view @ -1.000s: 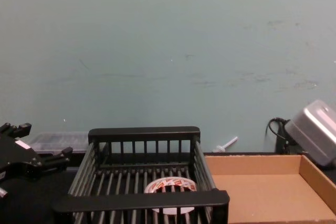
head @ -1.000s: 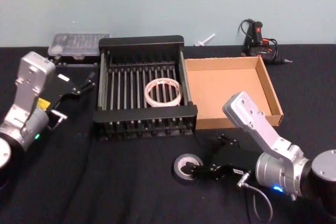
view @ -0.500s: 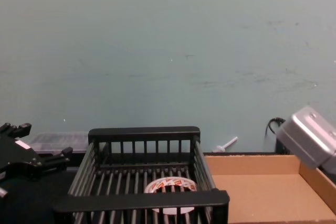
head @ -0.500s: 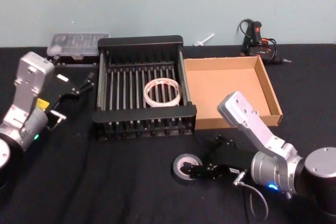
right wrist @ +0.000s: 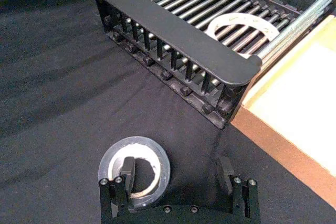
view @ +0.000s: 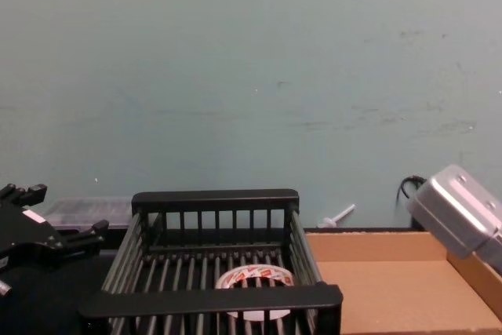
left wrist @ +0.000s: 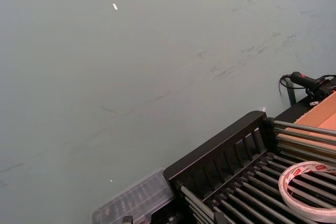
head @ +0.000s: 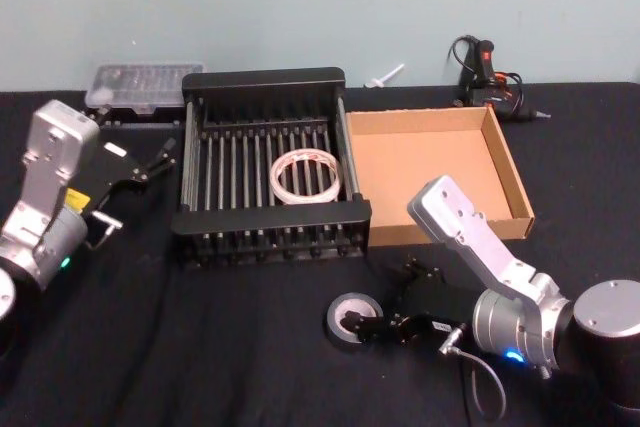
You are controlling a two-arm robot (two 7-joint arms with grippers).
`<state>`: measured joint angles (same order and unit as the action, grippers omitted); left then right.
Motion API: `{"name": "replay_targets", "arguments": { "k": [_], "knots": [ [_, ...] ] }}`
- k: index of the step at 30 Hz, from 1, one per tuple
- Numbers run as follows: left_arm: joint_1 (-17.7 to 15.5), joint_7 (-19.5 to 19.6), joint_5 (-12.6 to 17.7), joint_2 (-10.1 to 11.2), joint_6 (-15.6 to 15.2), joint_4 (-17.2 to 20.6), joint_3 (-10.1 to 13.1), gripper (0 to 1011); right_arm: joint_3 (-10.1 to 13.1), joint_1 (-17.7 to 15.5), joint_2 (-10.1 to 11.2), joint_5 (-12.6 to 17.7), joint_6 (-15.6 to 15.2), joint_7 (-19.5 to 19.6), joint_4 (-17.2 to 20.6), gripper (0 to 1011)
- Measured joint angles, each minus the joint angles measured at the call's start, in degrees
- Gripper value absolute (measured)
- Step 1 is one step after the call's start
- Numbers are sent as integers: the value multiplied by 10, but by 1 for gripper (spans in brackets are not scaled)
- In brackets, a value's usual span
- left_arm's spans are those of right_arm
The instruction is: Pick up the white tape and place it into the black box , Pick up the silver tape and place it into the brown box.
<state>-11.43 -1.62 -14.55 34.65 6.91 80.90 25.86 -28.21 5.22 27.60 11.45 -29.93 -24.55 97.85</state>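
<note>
One finger of the right gripper (right wrist: 178, 179) now sits inside the silver tape's (right wrist: 134, 169) core, jaws wide and not yet closed; it is holding still. Silver tape lies near the table's front edge. White tape (head: 305, 175) rests in the black box (head: 265, 80); brown box (head: 512, 167) awaits. Left gripper (head: 150, 162) idles open by the left edge.

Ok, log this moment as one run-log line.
white tape: in black box | silver tape: on table, front | right gripper: open, one finger in its core | left gripper: open, parked beside box | brown box: empty

right gripper (right wrist: 178, 182) low with jaws spread; left gripper (head: 150, 162) raised, jaws open.
</note>
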Motion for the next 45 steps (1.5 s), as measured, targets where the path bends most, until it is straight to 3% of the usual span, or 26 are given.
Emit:
{"name": "replay_targets", "arguments": {
  "k": [8, 14, 16, 18, 21, 34, 45],
  "knots": [
    [0, 0, 0, 0, 0, 0, 0, 1001, 0, 0, 0, 1, 1, 0, 1, 960],
    [0, 0, 0, 0, 0, 0, 0, 1001, 0, 0, 1, 1, 1, 0, 1, 809],
    [0, 0, 0, 0, 0, 0, 0, 1001, 1, 0, 1, 1, 1, 0, 1, 715],
    [0, 0, 0, 0, 0, 0, 0, 1001, 1, -1, 1, 1, 1, 0, 1, 704],
    [0, 0, 0, 0, 0, 0, 0, 1001, 1, -1, 1, 1, 1, 0, 1, 561],
    [0, 0, 0, 0, 0, 0, 0, 1001, 1, -1, 1, 2, 2, 0, 1, 168],
    [0, 0, 0, 0, 0, 0, 0, 1001, 12, -6, 5, 11, 14, -4, 8, 146]
  ]
}}
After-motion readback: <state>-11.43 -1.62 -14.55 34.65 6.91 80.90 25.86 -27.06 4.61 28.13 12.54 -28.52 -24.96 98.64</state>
